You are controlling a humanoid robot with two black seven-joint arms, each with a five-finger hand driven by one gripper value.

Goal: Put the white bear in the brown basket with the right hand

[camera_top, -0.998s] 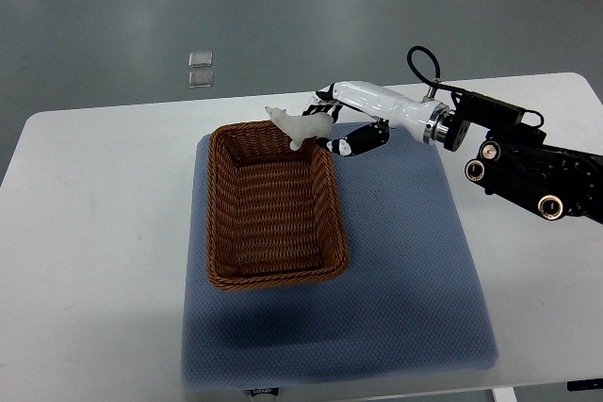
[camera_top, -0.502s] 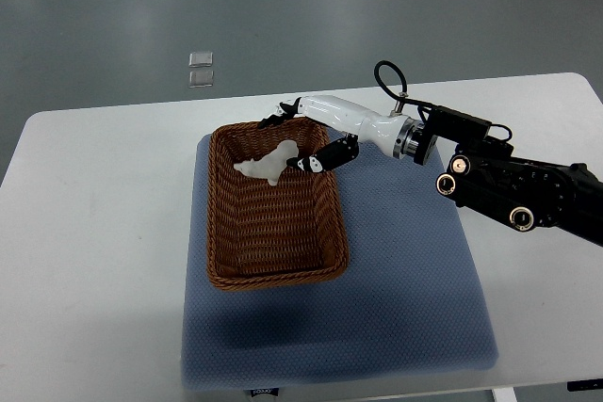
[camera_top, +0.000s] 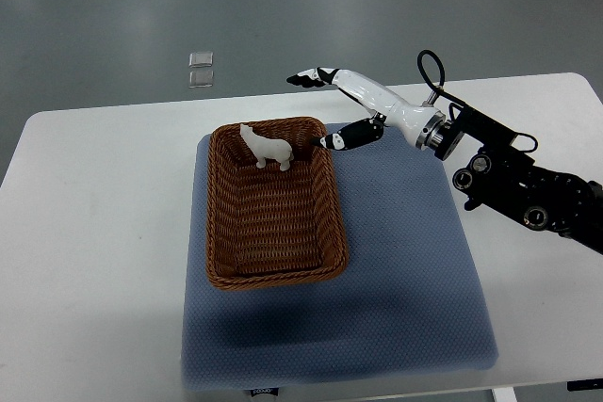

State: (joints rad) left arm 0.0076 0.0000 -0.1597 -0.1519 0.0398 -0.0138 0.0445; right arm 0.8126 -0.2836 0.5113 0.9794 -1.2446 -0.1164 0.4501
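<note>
White bear [camera_top: 264,147] stands upright inside the brown basket [camera_top: 274,202], at the basket's far end, close to the far rim and toward its left side, with its legs down on the woven floor. Nothing touches it.

In the top view, the basket is a rectangular wicker one with its long sides running from the far edge of the counter [camera_top: 94,233] toward the near edge. It sits on the left half of a blue mat [camera_top: 405,261], and the mat covers the middle of the white counter, reaching close to the near edge.

The right robot hand [camera_top: 325,110] comes in from the right edge on a dark arm [camera_top: 528,200] with a white forearm shell. It hovers beside the basket's far right corner, clear of the bear and holding nothing. Its digits are spread wide: the black-tipped fingers [camera_top: 303,76] reach out beyond the basket's far rim and, in the top view, past the counter's far edge, while the thumb [camera_top: 341,141] points at the basket's right rim, just beside it. Whether the thumb tip touches the wicker cannot be told.

Two small clear squares [camera_top: 200,69] lie on the grey floor beyond the counter's far edge.
</note>
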